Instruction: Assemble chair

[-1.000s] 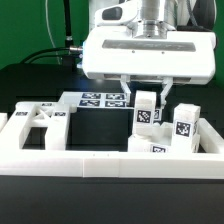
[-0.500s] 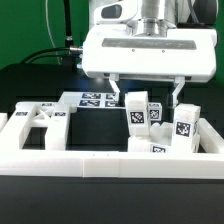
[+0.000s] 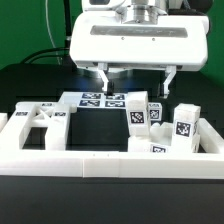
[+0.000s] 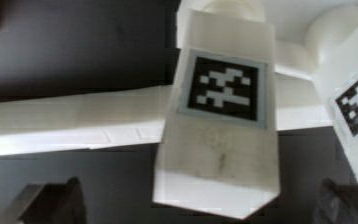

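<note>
The chair lies in loose glossy white parts inside the border wall. The X-braced seat (image 3: 38,126) lies at the exterior view's left. A tagged block (image 3: 140,112) stands in the middle, slightly tilted, with another tagged block (image 3: 184,122) to its right and a low part (image 3: 160,149) in front. My gripper (image 3: 136,78) hangs open and empty above the middle block, clear of it. In the wrist view the block (image 4: 226,90) sits below and between my fingers (image 4: 51,200), with another tagged part (image 4: 357,95) beside it.
The marker board (image 3: 100,99) lies flat behind the parts. The long low white border wall (image 3: 100,160) runs along the front and up both sides (image 3: 12,128). Black table surface shows between the seat and the blocks.
The gripper was shut on the middle block, then opened and let it go. It has since risen and shifted toward the exterior view's left. The block now stands free, slightly tilted.
</note>
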`<state>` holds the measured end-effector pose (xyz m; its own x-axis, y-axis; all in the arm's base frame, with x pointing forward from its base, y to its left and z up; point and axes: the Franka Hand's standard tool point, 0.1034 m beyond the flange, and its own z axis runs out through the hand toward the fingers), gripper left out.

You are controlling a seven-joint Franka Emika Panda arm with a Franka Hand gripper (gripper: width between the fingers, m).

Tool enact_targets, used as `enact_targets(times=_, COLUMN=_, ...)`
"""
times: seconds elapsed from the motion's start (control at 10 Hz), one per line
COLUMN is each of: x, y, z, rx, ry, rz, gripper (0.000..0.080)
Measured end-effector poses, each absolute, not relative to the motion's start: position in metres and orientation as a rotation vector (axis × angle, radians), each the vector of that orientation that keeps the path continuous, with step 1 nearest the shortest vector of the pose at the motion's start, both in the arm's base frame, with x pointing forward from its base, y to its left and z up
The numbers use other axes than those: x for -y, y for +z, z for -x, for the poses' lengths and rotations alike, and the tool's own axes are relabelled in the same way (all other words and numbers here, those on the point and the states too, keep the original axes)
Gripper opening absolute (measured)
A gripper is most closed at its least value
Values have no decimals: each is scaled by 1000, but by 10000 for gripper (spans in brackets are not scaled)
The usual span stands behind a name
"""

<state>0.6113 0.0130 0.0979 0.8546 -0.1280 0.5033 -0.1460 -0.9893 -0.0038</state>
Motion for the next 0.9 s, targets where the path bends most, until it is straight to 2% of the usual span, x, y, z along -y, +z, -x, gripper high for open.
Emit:
enact_targets(times=0.3, x=-11, y=91, z=-609, rx=231, ry=711, rz=-3024, gripper=649)
enact_targets(times=0.7, x=-13, y=93, z=-609, rx=280, ry=278, rz=-3156, gripper=649)
enact_targets(times=0.9, x=-12, y=93, z=-610, rx=281, ry=283, rz=-3154, gripper=649)
